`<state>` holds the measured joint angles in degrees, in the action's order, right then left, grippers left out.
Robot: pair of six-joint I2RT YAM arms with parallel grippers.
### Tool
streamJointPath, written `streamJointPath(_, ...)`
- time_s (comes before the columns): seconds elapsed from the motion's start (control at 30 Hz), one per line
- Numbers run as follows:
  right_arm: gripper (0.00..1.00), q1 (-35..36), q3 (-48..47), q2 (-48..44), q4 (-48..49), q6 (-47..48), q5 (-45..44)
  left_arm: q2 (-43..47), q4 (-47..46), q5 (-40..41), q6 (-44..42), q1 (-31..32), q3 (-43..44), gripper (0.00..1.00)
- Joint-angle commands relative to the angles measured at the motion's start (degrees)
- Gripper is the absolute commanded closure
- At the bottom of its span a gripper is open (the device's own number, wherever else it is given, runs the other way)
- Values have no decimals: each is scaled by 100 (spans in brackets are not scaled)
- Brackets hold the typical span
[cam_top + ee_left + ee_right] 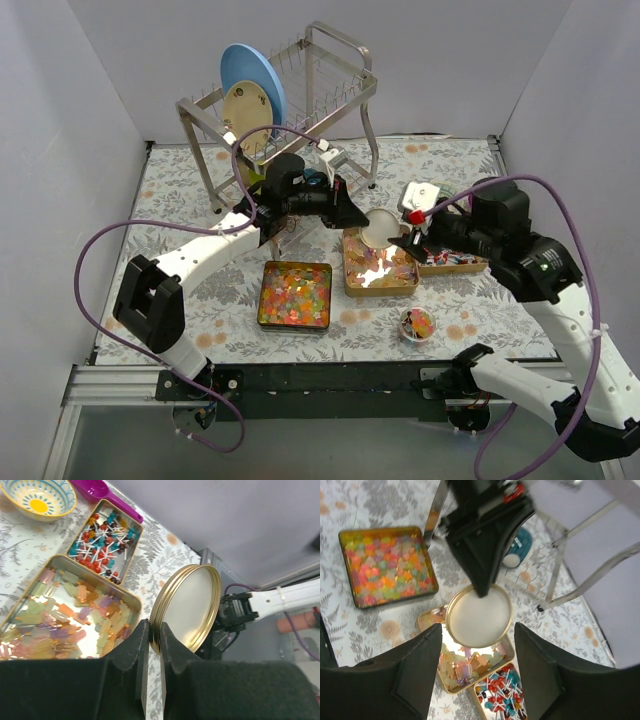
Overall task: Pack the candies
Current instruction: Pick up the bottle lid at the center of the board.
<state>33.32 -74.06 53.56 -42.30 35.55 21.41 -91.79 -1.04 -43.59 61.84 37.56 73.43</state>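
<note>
The candies lie in three tins: tiny red-orange-yellow bits [295, 295] [387, 565] on the left, translucent gummies [380, 272] [65, 615] [470, 665] in the middle, and red-blue stick pieces [452, 263] [102, 545] [500, 697] on the right. My left gripper [362, 220] [155, 630] is shut on the rim of a round gold lid [380, 230] [192, 605] [479, 615], which hangs tilted over the gummy tin. My right gripper [406, 232] [478, 630] stands open, its fingers to the right of the lid and apart from it.
A small open jar [417, 323] holding some candies stands near the front edge. At the back is a metal dish rack [330, 95] with a blue plate [255, 75]. A patterned bowl [39, 497] and a purple scoop [97, 490] lie beyond the tins.
</note>
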Motion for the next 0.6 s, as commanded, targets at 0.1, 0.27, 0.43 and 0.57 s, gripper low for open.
streamJointPath(0.1,26,-88,-838,189,881,-2182,-989,644,-151,641,-1770,23,-513,100)
streamJointPath(0.27,24,-667,-1250,1023,585,-2973,50,1619,-353,913,-3638,111,-1356,100)
streamJointPath(0.43,25,-2179,-2287,2619,-513,-3336,3231,2665,-906,713,-5364,120,-2147,97)
streamJointPath(0.57,16,-2409,-2719,3538,-2148,-1844,5484,3465,-1109,72,-6997,120,-2884,98)
